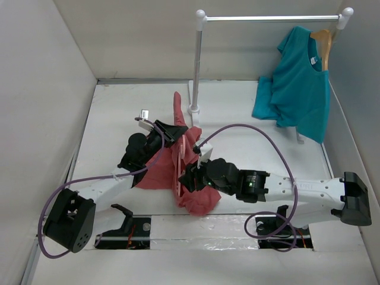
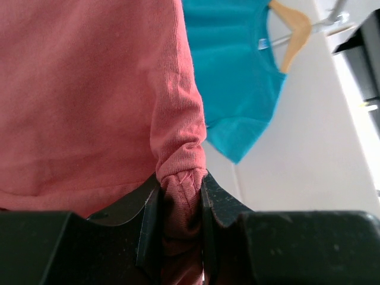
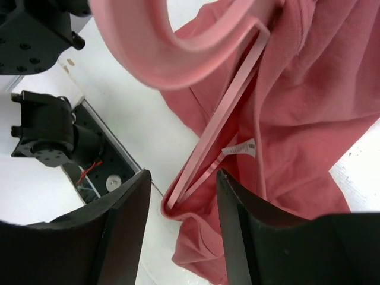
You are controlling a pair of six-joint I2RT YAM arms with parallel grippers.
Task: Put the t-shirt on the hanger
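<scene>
Salmon-red cloth t-shirt [image 1: 155,172] lies bunched mid-table [image 1: 119,113], with the thin pink plastic hanger [image 1: 180,169] apparently partly inside it. Left gripper [image 2: 180,178] pinches a hemmed fold; right gripper [image 3: 183,178] has its jaws apart.

The top camera looked down from above and behind both arms, far enough back to take in the whole table [image 1: 119,119] and the rail [image 1: 270,18] at its far end. The left wrist camera sat just behind the left gripper [image 2: 178,196], very close to the t-shirt [image 2: 77,95], facing the teal shirt [image 2: 237,71]. The right wrist camera looked down past the right gripper [image 3: 181,178], close on the hanger [image 3: 219,124]. All three views shared the t-shirt.
</scene>
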